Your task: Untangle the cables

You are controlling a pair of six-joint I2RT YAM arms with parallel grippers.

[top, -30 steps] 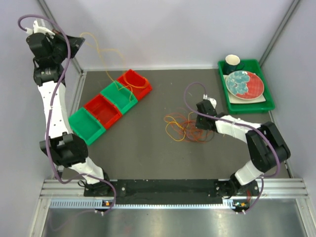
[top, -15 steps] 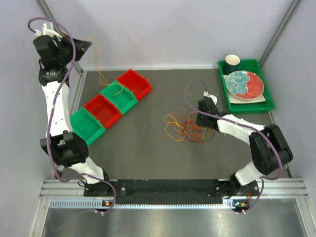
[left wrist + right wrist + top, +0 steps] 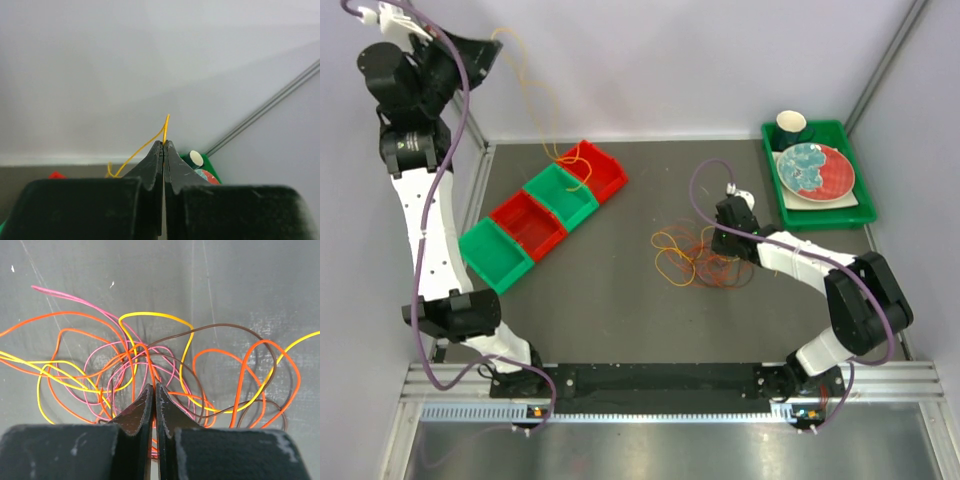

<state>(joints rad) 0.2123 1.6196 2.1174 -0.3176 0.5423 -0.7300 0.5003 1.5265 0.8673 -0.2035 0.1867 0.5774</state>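
A tangle of thin cables (image 3: 695,260) in orange, yellow, pink and dark brown lies on the dark table right of centre. My right gripper (image 3: 720,242) sits low at the tangle's right edge. In the right wrist view its jaws (image 3: 154,386) are shut, with an orange cable (image 3: 148,365) running in between the tips. My left gripper (image 3: 492,45) is raised high at the far left. It is shut (image 3: 163,142) on one yellow cable (image 3: 145,146). That cable (image 3: 532,100) hangs down to the bins, apart from the tangle.
Four small bins stand in a diagonal row at the left: red (image 3: 608,168), green (image 3: 560,197), red (image 3: 528,224), green (image 3: 495,257). A green tray (image 3: 820,215) at the back right holds a plate (image 3: 815,170) and a dark cup (image 3: 790,125).
My left arm has risen and drawn the yellow cable higher, so its lower end now trails over the far red and green bins. The right gripper has barely moved.
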